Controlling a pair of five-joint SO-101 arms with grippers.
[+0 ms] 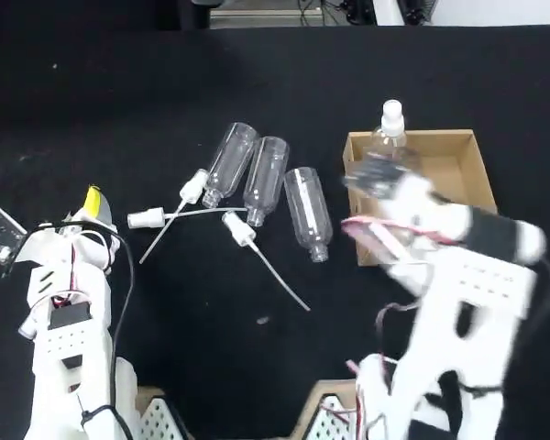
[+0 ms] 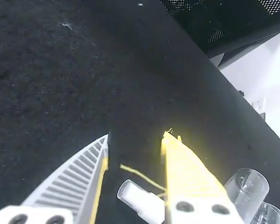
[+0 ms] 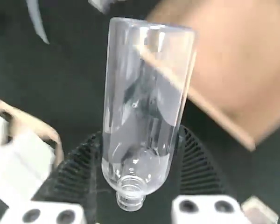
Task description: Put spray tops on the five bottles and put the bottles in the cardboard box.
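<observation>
Three bottles (image 1: 266, 179) lie side by side in the middle of the table (image 1: 257, 73), without tops and well apart from both grippers. Three loose tops (image 1: 240, 229) lie just beside their necks.

One top (image 1: 147, 218), the outermost, lies near the left gripper (image 1: 92, 206). From the left wrist, this top (image 2: 140, 201) shows on the table in the gap between the fingers, far back from their tips. Whether it touches either finger I cannot tell. The left gripper (image 2: 137, 137) stands with its fingers apart and nothing clamped between them.

The fourth bottle (image 3: 144, 102) sits in the right gripper (image 3: 140, 135). The dark fingers (image 3: 84, 163) are closed on its body near the neck from both sides. Its open neck, without a top, points back toward the wrist. The box (image 3: 224, 70) lies just beyond its far end.

From above, the right gripper (image 1: 378, 176) hangs at the box (image 1: 467, 174) wall that faces the robot. A fifth bottle (image 1: 391, 128), with a white top on, stands upright in the box's far corner, just beyond that gripper.
</observation>
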